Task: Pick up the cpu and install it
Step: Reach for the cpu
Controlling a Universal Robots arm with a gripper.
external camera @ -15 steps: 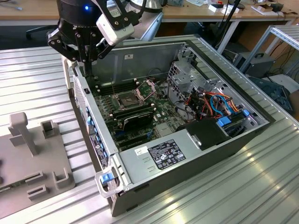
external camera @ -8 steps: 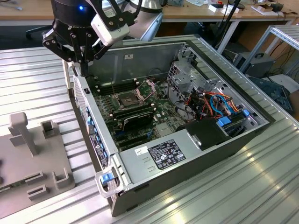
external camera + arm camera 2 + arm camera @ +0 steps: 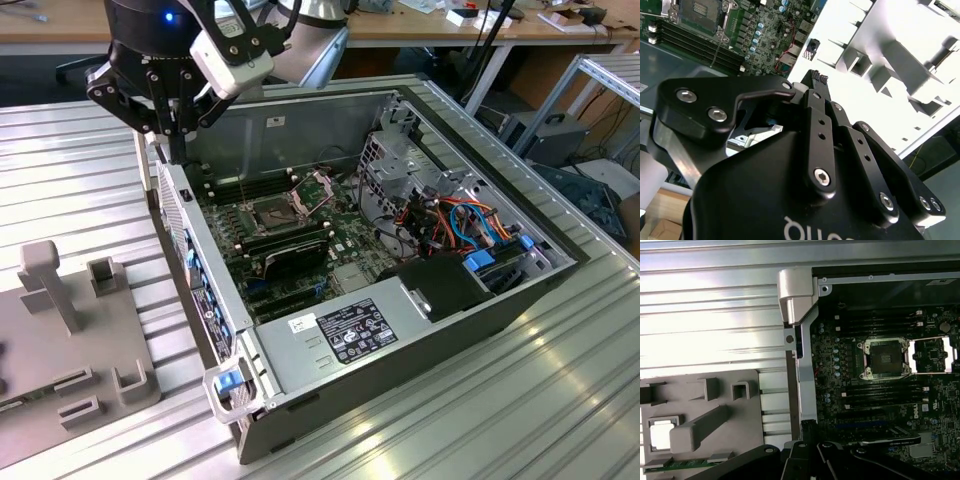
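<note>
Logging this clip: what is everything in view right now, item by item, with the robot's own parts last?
cpu: one, pale grey, in a square recess of the tray.
tray: one, grey, on the table at the exterior view's left of the case.
memory module: one, green, lying in the tray near the cpu.
case: one, dark grey, open, lying on the table.
motherboard: one, green, inside the case.
socket: one, dark, on the motherboard, frame swung open.
power supply: one, silver, in a corner of the case.
cables: several, orange and blue, inside the case.
table: one, ribbed silver.
tool: one, black, above the case wall nearest the tray.
</note>
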